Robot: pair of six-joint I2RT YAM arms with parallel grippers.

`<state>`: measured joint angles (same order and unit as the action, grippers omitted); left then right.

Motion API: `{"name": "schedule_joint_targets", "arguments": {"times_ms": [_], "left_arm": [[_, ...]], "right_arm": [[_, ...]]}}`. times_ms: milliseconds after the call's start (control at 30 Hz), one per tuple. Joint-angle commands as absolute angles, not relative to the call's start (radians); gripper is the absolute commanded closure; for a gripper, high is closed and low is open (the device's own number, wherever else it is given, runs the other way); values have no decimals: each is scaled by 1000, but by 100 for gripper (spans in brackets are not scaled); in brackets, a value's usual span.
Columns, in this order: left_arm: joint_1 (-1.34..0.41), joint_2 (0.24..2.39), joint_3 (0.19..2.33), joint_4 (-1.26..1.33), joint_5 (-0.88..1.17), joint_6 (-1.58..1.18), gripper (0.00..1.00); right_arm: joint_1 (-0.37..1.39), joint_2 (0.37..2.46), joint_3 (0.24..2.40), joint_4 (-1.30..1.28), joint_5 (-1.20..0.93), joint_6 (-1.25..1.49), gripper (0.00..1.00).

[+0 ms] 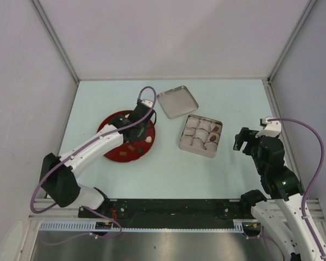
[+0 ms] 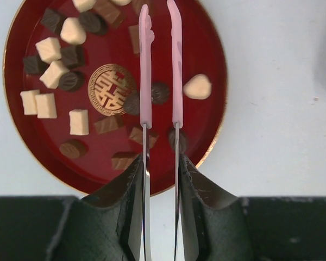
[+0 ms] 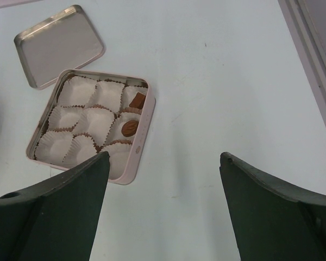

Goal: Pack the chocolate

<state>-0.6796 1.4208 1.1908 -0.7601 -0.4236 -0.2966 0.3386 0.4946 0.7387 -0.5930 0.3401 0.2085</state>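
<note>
A red plate (image 2: pixel 204 49) holds several pieces of chocolate, dark brown ones (image 2: pixel 159 92) and cream-white ones (image 2: pixel 197 86). My left gripper (image 2: pixel 158 8) hangs over the plate with its thin pink fingers (image 2: pixel 146 65) narrowly parted and nothing held between them. One dark piece shows on the plate in the gap. The square metal tin (image 3: pixel 144 136) of white paper cups has two brown pieces (image 3: pixel 130 128) in its right-hand cups. To the right of the tin, my right gripper (image 3: pixel 164 156) stands wide open and empty above bare table.
The tin's lid (image 3: pixel 58 45) lies flat behind the tin, between tin (image 1: pixel 183 142) and plate (image 1: pixel 110 124). Grey walls close in the table on three sides. The black rail of the arm bases runs along the near edge.
</note>
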Motion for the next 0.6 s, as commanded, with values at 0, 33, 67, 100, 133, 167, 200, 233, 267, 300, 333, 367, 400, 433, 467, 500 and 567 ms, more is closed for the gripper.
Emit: {"name": "schedule_joint_targets", "arguments": {"times_ms": [0, 33, 67, 100, 133, 167, 200, 233, 267, 300, 333, 367, 400, 433, 467, 500, 567], "left_arm": [[-627, 1405, 1178, -769, -414, -310, 68], [-609, 1411, 1178, -765, -410, -301, 68], [-601, 1422, 1177, -764, -405, -299, 68], [-594, 1428, 1178, -759, -403, -298, 68], [-580, 1434, 1178, -758, -399, -293, 68], [-574, 1449, 1178, -755, -393, -291, 68], [-569, 1456, 1178, -749, -382, -290, 68], [-560, 1463, 1178, -746, -379, -285, 67], [-555, 1469, 1180, -744, -371, -284, 67], [-552, 1485, 1178, -736, -365, -282, 67], [-546, 1489, 1180, -735, -356, -281, 67], [-545, 1496, 1178, -732, -353, -279, 67], [-542, 1508, 1177, -729, -350, -279, 67], [-538, 1514, 1177, -724, -347, -276, 67], [-535, 1519, 1174, -718, -345, -275, 67], [-534, 1525, 1172, -715, -344, -272, 67], [-525, 1543, 1173, -701, -334, -268, 67]], "right_arm": [[345, 497, 741, -557, 337, 206, 13], [345, 497, 741, -558, 337, 204, 13], [347, 497, 741, -557, 336, 204, 13], [345, 499, 741, -557, 337, 204, 13], [345, 500, 741, -557, 336, 206, 14], [345, 502, 741, -558, 336, 204, 13], [347, 502, 741, -557, 336, 206, 13], [345, 503, 741, -558, 337, 204, 13], [347, 502, 741, -557, 337, 204, 13], [345, 503, 741, -557, 337, 206, 14], [345, 506, 741, -558, 337, 206, 13], [345, 505, 741, -558, 337, 206, 14], [345, 506, 741, -558, 337, 207, 14], [345, 506, 741, -557, 337, 206, 13], [345, 508, 741, -558, 337, 207, 14], [345, 509, 741, -557, 337, 207, 13], [344, 512, 741, -555, 339, 207, 13]]}}
